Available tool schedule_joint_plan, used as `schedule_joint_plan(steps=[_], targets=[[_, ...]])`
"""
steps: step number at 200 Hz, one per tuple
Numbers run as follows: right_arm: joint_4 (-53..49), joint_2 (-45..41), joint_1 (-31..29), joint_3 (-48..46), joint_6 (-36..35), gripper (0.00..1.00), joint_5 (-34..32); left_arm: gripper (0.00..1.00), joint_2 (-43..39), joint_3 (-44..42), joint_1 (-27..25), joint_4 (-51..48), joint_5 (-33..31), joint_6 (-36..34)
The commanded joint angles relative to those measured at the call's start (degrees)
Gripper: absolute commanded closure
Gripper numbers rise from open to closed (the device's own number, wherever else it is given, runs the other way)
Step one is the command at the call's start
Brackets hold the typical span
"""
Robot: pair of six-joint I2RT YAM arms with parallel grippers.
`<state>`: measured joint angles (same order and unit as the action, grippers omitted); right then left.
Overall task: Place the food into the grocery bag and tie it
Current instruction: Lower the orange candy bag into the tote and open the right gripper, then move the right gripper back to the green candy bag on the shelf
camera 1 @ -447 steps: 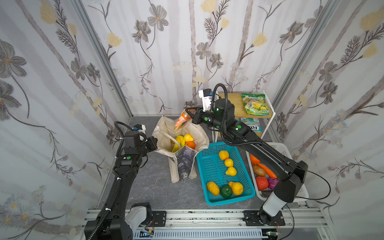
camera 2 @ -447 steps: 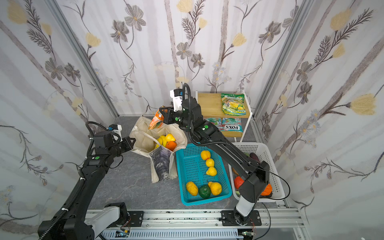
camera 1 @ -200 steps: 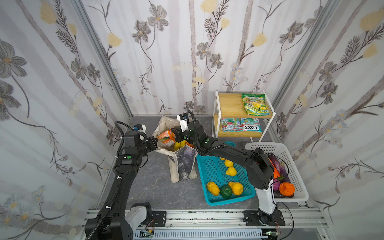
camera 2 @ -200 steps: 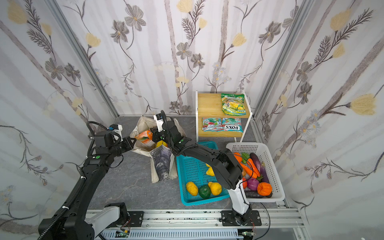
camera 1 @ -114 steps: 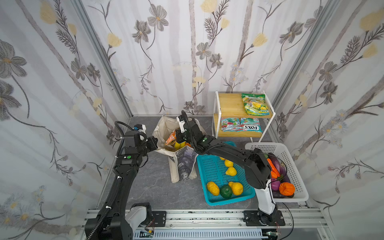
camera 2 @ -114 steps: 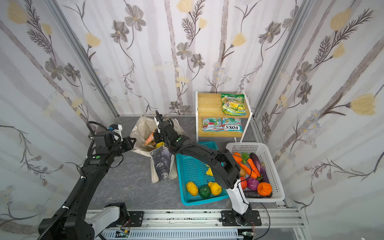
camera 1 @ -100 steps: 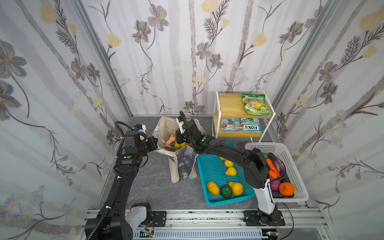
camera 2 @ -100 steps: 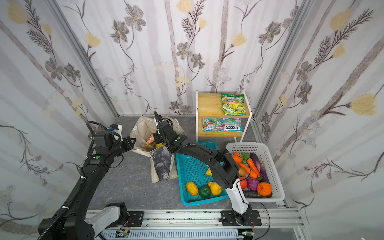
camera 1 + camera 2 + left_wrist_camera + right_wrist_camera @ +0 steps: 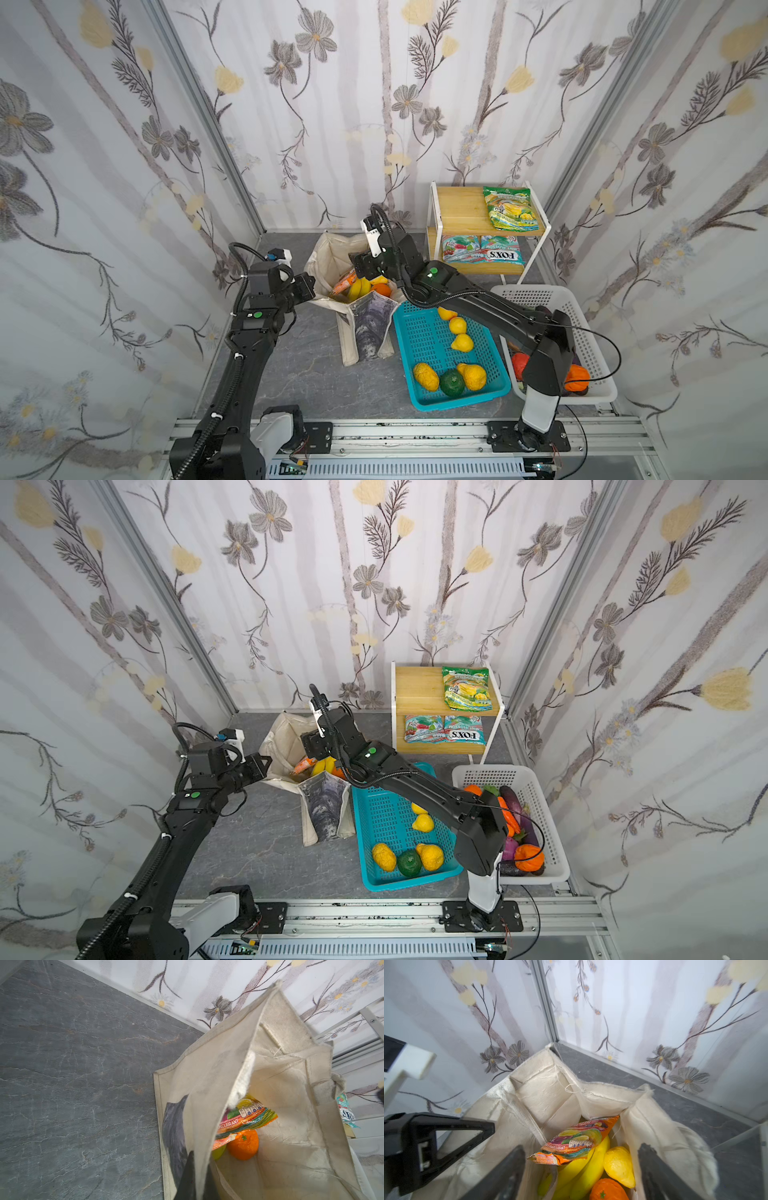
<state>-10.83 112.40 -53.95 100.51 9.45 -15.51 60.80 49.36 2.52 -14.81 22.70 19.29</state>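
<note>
A cream canvas tote (image 9: 328,257) with a smudgy grey-black printed panel (image 9: 368,322). Yellow bananas (image 9: 591,1167), a yellow lemon (image 9: 618,1165), an orange fruit (image 9: 243,1145), a glossy orange packet (image 9: 577,1140) (bright fruit print, green and pink). A teal mesh basket (image 9: 419,336); a white mesh basket (image 9: 528,293). Grey veined tabletop (image 9: 316,374).
</note>
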Motion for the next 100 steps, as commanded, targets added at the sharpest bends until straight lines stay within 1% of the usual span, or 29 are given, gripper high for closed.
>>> schedule_joint_plan(steps=[1,25,34,44,62,79,100], targets=[[6.37,-6.56,-0.22,-3.62,-4.02,0.0,-9.16,1.0,-0.33,-0.23,0.02,0.75,-0.34,-0.48],[13.38,-17.08,-0.04,-11.49,-7.88,0.0,-13.07,1.0,-0.15,-0.42,-0.03,0.75,-0.2,-0.65],[14.95,-20.46,0.72,-14.08,-8.77,0.0,-12.88,1.0,-0.15,-0.41,0.05,0.82,-0.1,-0.74],[14.86,-24.71,2.18,-15.44,-9.5,0.0,-12.01,1.0,-0.15,-0.4,0.03,0.83,-0.19,-0.83],[10.35,-28.92,6.38,-14.82,-8.54,0.0,-10.06,1.0,-0.21,-0.41,0.07,0.92,-0.04,-0.92],[4.6,-31.32,15.03,-12.89,-3.91,0.0,-5.84,1.0,-0.24,-0.58,0.11,1.01,0.07,-0.92],[-2.77,-31.68,26.21,-9.78,2.73,0.0,-0.47,1.0,-0.24,-0.67,0.1,1.17,0.22,-0.92]])
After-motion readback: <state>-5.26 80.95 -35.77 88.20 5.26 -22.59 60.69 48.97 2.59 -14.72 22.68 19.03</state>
